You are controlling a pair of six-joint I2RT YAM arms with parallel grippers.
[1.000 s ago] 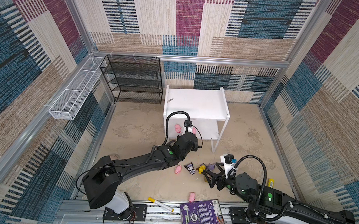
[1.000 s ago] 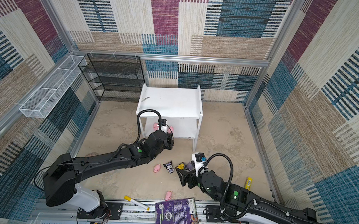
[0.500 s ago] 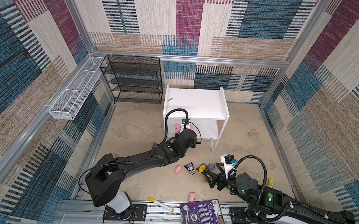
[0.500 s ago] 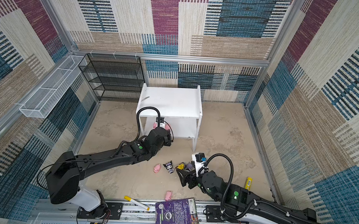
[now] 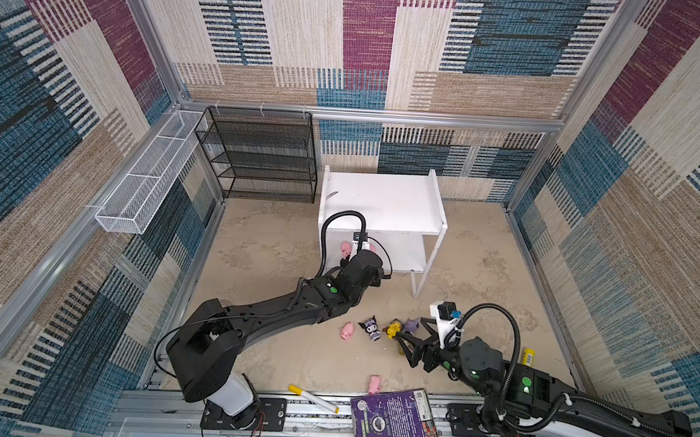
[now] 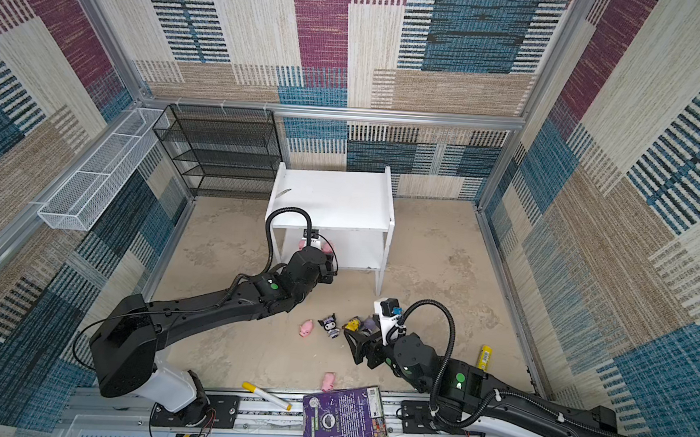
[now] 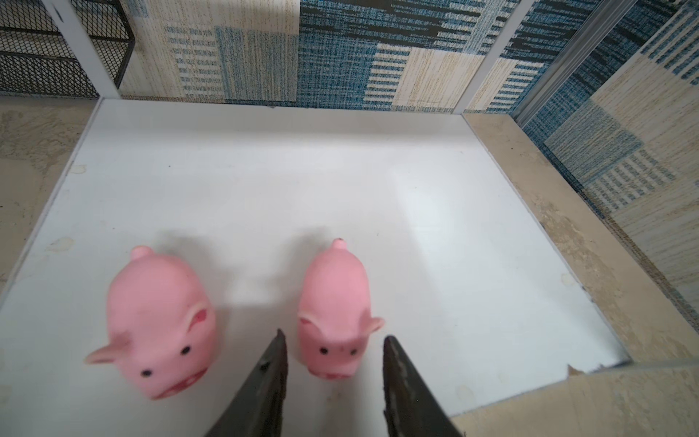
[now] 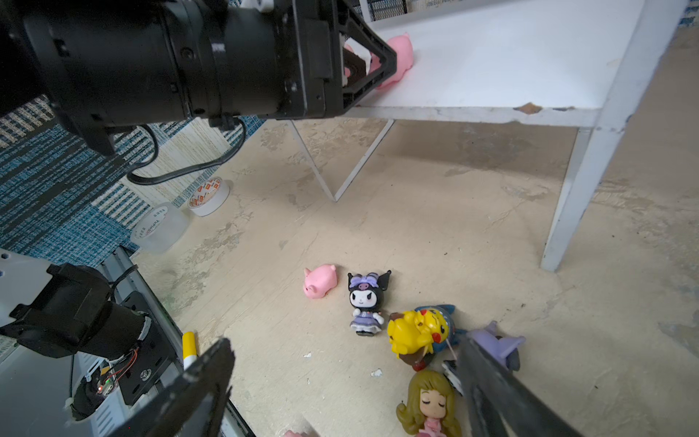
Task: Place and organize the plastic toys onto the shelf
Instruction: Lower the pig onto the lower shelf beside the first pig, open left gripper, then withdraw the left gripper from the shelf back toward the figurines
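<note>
On the lower board of the white shelf (image 7: 264, 170) two pink pigs stand side by side. My left gripper (image 7: 334, 338) is open around the snout of one pig (image 7: 334, 299), with a gap on each side; the other pig (image 7: 159, 314) stands beside it. In both top views the left arm reaches into the shelf (image 5: 383, 196). My right gripper (image 8: 344, 344) hangs wide open over the floor toys: a pink pig (image 8: 320, 282), a black-purple eared figure (image 8: 365, 302), a yellow blue-hooded one (image 8: 416, 329), a lilac one (image 8: 495, 342) and a blonde girl (image 8: 427, 406). Another pig (image 5: 374, 384) lies near the front.
A purple book (image 5: 394, 422) and a yellow-capped marker (image 5: 313, 398) lie on the front rail. A black mesh rack (image 5: 260, 156) and a white wire basket (image 5: 146, 182) stand at the back left. Two tape rolls (image 8: 210, 195) sit by the left wall.
The left arm pushed further into the shelf's lower tier and its jaws parted, leaving the pig standing on the board. The right arm has not moved.
</note>
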